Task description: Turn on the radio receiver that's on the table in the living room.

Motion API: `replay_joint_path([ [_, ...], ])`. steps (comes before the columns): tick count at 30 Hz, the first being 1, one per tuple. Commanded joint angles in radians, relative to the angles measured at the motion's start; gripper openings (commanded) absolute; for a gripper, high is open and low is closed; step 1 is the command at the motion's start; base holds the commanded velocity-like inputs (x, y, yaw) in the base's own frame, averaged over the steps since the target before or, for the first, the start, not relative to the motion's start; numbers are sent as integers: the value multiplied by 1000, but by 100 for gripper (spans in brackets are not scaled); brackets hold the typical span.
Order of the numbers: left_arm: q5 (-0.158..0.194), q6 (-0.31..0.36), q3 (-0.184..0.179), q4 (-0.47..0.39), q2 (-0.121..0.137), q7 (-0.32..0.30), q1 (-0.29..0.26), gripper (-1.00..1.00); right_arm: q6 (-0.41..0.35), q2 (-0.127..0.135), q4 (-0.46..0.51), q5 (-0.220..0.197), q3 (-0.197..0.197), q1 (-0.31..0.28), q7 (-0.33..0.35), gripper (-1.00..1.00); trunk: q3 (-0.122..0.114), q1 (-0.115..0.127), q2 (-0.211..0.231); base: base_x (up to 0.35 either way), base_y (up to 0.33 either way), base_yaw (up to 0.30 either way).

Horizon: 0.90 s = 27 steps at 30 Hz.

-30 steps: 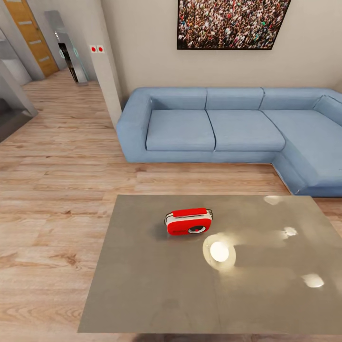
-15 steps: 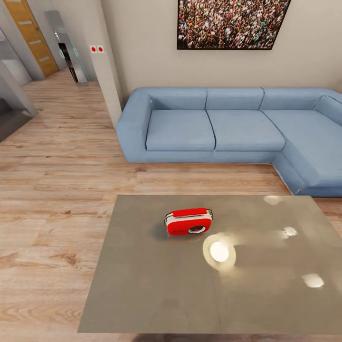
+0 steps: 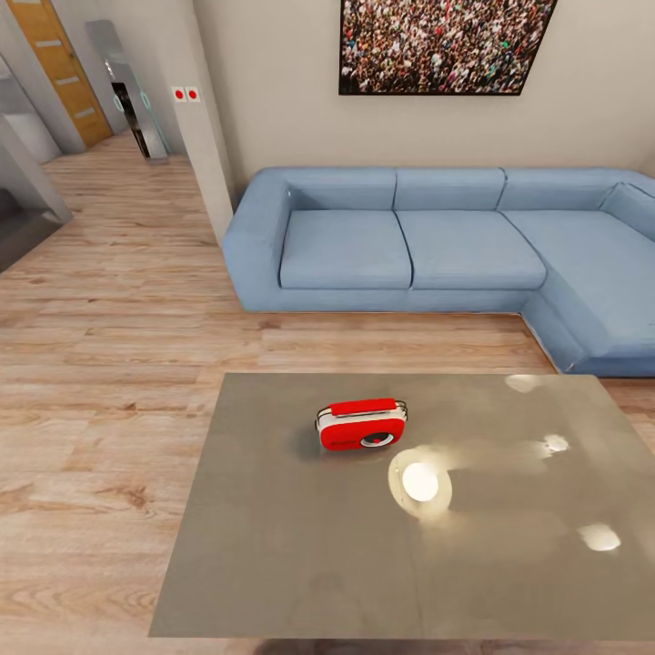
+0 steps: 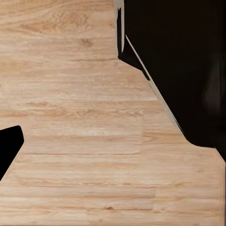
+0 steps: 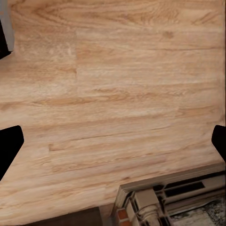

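Observation:
The red radio receiver (image 3: 362, 425), trimmed in white, stands upright on the glossy grey-brown table (image 3: 273, 546), left of the top's middle, with its round dial facing me. In the left wrist view my left gripper (image 4: 113, 146) hangs over the wood floor, one black fingertip (image 4: 9, 146) at the frame's edge and the other lost against a dark body. My right gripper (image 5: 113, 143) is open over the floor, its fingertips (image 5: 9, 146) set far apart. Neither holds anything.
A light-blue sectional sofa (image 3: 409, 246) stands beyond the table under a framed crowd picture (image 3: 441, 44). Plank floor (image 3: 109, 364) runs left toward a wall corner (image 3: 205, 136) and a hallway. Bright lamp reflections (image 3: 420, 480) lie on the tabletop. A carved furniture edge (image 5: 165, 202) shows in the right wrist view.

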<state>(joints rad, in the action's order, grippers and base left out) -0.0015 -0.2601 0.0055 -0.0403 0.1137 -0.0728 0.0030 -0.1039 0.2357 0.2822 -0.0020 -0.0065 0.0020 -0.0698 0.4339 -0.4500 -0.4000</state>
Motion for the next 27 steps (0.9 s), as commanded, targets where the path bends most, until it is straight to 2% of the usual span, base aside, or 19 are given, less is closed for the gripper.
replay_joint_path([
  [1, 0, -9, 0, 0, 1, -20, 0, 100, -15, 11, 20, -1, -1, 0, -1, 100, 0, 0, 0, 0, 0, 0],
  [3, 0, -15, 1, -1, 2, -46, 0, 100, -28, 21, 37, -2, -2, 0, -1, 100, 0, 0, 0, 0, 0, 0],
  [8, 0, -26, 2, -2, 20, -177, 0, 100, -56, 47, 80, -5, -4, 0, -3, 100, 0, 0, 0, 0, 0, 0],
  [11, 9, -28, 5, -2, 52, -288, 0, 100, -76, 61, 116, -5, -11, 0, -4, 100, 0, 0, 0, 0, 0, 0],
  [14, 26, -27, 12, -3, 75, -344, 0, 100, -97, 69, 143, -6, -19, 0, -4, 100, 0, 0, 0, 0, 0, 0],
  [15, 41, -26, 16, -4, 89, -375, -1, 100, -113, 76, 164, -6, -26, 0, -4, 100, 0, 0, 0, 0, 0, 0],
  [17, 56, -24, 19, -11, 102, -398, -1, 100, -132, 84, 189, -7, -34, 0, -4, 100, 0, 0, 0, 0, 0, 0],
  [20, 87, -12, 22, -70, 121, -435, -1, 100, -186, 97, 258, -6, -56, -1, -4, 100, 0, 0, 0, 0, 0, 0],
  [23, 98, 27, 23, -136, 127, -465, -1, 100, -237, 105, 312, -6, -73, -1, -4, 100, 0, 0, 0, 0, 0, 0],
  [26, 102, 105, 24, -221, 129, -515, -1, 100, -286, 113, 364, -6, -89, -2, -3, 100, 0, 0, 0, 0, 0, 0],
  [27, 103, 150, 24, -281, 130, -549, 0, 100, -309, 116, 388, -6, -95, -2, -3, 100, 0, 0, 0, 0, 0, 0],
])
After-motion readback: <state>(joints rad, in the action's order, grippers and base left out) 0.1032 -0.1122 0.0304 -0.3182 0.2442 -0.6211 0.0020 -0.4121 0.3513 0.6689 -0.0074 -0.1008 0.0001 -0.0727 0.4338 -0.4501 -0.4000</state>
